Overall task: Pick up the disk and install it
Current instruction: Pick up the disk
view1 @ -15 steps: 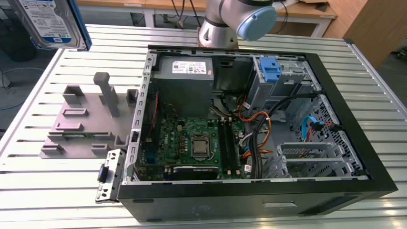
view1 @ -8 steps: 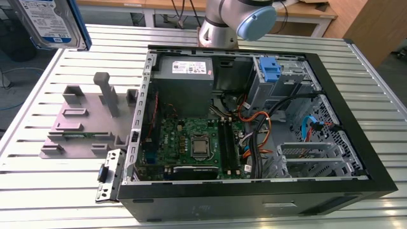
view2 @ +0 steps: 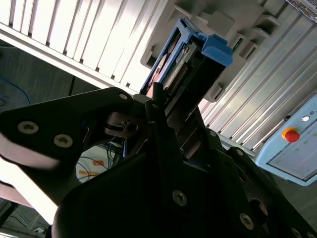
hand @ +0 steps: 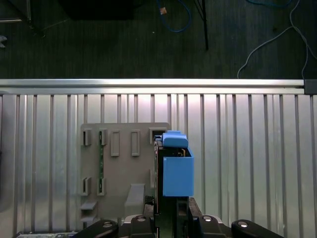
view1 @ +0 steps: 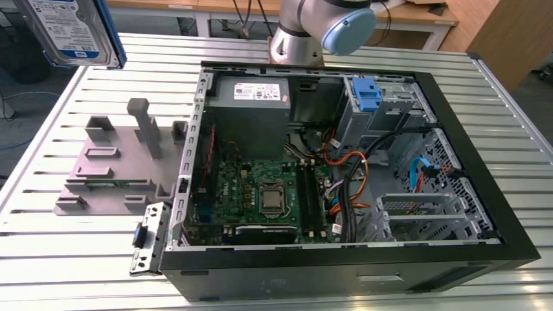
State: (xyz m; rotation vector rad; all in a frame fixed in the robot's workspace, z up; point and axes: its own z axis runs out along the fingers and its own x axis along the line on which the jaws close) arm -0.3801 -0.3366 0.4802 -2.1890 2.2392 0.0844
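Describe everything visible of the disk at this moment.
The disk is a flat silver-metal drive with a white-and-blue label, framed by a blue plastic carrier with a tab at one end. It is held edge-on in the air by the gripper, which is clamped on its two faces. In the first wrist view it hangs over an edge of the grey fixture on the slatted table.
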